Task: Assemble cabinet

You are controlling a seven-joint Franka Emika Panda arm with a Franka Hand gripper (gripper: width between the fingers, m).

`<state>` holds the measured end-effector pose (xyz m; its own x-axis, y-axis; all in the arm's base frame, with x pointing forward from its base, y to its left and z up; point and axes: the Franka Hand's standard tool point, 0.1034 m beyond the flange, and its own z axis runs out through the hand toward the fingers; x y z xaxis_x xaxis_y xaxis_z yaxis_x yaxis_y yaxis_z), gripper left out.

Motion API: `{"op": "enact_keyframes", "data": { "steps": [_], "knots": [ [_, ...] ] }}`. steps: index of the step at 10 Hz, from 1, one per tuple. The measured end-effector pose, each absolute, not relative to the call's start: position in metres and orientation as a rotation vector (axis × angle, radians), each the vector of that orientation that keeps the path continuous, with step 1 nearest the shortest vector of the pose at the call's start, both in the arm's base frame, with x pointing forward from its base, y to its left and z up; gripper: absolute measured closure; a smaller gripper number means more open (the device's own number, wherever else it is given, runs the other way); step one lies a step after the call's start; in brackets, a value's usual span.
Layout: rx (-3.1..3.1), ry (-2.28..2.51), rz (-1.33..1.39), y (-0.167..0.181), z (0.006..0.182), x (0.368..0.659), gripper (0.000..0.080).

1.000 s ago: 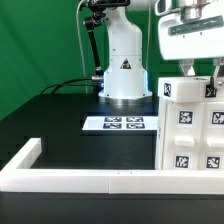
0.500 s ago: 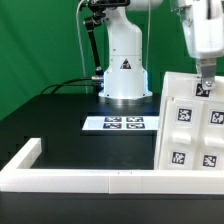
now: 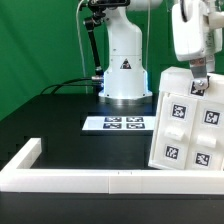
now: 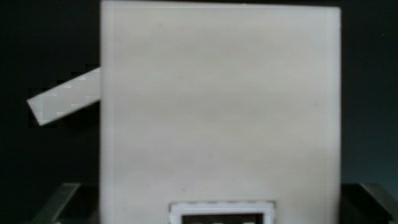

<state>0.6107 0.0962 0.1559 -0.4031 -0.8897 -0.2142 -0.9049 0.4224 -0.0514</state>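
Hand (image 3: 199, 78) of my arm sits at the tilted cabinet's (image 3: 185, 125) top edge; it is partly open.
Cabinet leans at the exterior view's right on the table (image 3: 60, 125), beside the marker board (image 3: 115, 124).

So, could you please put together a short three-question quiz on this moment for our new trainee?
1. True or false: the cabinet stands perfectly upright on the table.
2. The gripper is at the cabinet's: A) top edge B) base C) nowhere near it.
3. What flat tagged item lies in front of the robot base?

Key: 1. False, it leans toward the exterior view's right. 2. A. 3. The marker board.
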Motion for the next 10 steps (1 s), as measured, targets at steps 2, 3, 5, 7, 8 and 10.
{"op": "enact_keyframes", "data": {
  "steps": [2, 3, 5, 7, 8, 10],
  "knots": [
    [-1.61, 2.448, 0.106, 0.097, 0.155, 0.61, 0.017],
    [-1.618, 2.443, 0.106, 0.099, 0.155, 0.61, 0.0037],
    [-1.63, 2.406, 0.106, 0.103, 0.166, 0.612, 0.0007],
    [-1.622, 2.374, 0.1, 0.108, 0.186, 0.615, 0.0002],
    [-1.617, 2.363, 0.097, 0.11, 0.192, 0.617, 0.0003],
    [-1.623, 2.355, 0.095, 0.112, 0.193, 0.618, 0.0003]
  ]
}}
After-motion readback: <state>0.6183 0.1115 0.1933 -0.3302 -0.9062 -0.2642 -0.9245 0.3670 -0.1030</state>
